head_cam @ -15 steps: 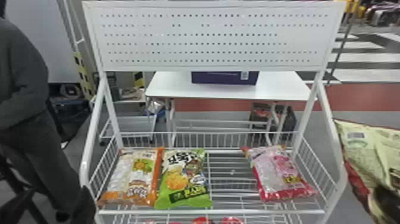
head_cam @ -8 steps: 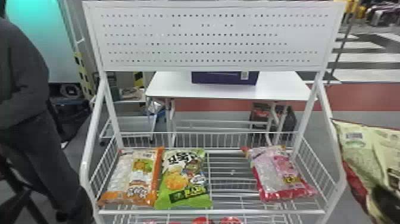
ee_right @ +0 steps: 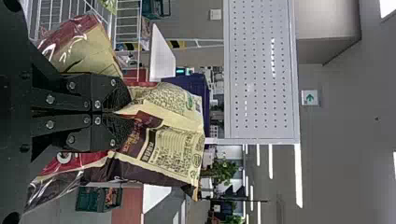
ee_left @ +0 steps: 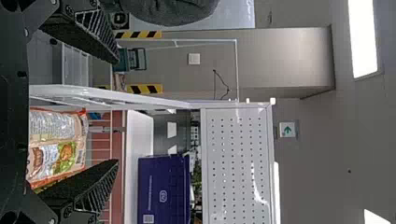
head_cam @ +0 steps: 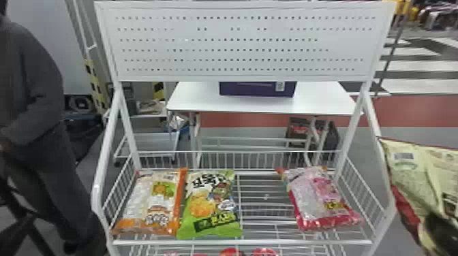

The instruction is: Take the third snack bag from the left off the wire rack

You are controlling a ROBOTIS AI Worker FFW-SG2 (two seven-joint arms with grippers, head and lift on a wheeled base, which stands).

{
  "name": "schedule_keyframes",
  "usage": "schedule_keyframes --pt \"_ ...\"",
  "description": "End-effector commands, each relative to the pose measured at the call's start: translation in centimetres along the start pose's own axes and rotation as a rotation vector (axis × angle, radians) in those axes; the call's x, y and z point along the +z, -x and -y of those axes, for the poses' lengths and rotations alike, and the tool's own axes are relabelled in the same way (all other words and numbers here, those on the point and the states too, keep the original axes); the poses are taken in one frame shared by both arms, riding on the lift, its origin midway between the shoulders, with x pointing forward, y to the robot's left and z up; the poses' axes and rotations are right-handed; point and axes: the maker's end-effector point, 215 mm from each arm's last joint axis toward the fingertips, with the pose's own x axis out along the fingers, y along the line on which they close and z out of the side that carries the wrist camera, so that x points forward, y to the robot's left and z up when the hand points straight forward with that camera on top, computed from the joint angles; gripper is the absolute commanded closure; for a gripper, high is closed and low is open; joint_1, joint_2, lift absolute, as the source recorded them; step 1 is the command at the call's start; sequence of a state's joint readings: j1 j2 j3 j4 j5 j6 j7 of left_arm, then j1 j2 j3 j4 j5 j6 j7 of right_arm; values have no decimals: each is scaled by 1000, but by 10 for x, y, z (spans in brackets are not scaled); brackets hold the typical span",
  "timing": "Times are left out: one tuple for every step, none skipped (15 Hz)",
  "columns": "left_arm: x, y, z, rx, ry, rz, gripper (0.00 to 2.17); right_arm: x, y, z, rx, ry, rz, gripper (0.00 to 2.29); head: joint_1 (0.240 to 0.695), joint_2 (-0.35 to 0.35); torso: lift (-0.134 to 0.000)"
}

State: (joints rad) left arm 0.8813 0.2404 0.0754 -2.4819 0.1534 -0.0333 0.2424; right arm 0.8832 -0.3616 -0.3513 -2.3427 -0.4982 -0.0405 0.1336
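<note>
My right gripper (ee_right: 122, 113) is shut on a beige and red snack bag (ee_right: 168, 135). It holds the bag (head_cam: 422, 180) in the air just right of the white wire rack (head_cam: 238, 242), outside the rack's right side. On the shelf lie an orange bag (head_cam: 150, 204), a green bag (head_cam: 209, 204) beside it, and a pink bag (head_cam: 318, 199) at the right. A bare stretch of wire (head_cam: 262, 201) separates the green and pink bags. My left gripper (ee_left: 107, 107) is open with nothing between its fingers, and the orange bag (ee_left: 53, 144) lies beyond them.
A white perforated panel (head_cam: 238, 41) tops the rack's back. Behind the rack stands a white table (head_cam: 259, 102) with a dark blue box (head_cam: 257, 88) on it. Red items (head_cam: 242, 252) show on the shelf below.
The held bag has drifted slightly to the left at the right edge of the head view. The three bags on the shelf have not moved.
</note>
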Motion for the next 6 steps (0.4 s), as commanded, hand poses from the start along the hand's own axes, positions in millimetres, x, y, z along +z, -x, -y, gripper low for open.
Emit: schedule_keyframes --pt "-1 0 0 1 0 -1 137 0 -1 1 -1 0 1 2240 499 0 0" --pt "0 -1 0 2 1 0 137 -1 -1 0 1 0 -1 2240 499 0 0" --pt "-1 -1 0 3 1 0 137 -1 -1 1 -1 -1 1 2240 499 0 0" --pt "0 -1 0 2 2 1 137 -2 -1 1 -1 -2 -1 2243 499 0 0" --pt "0 -2 0 3 2 2 137 -2 -1 1 -2 -2 -1 2240 499 0 0" --pt "-1 -2 0 4 3 1 137 -1 -2 1 -2 0 1 2243 499 0 0"
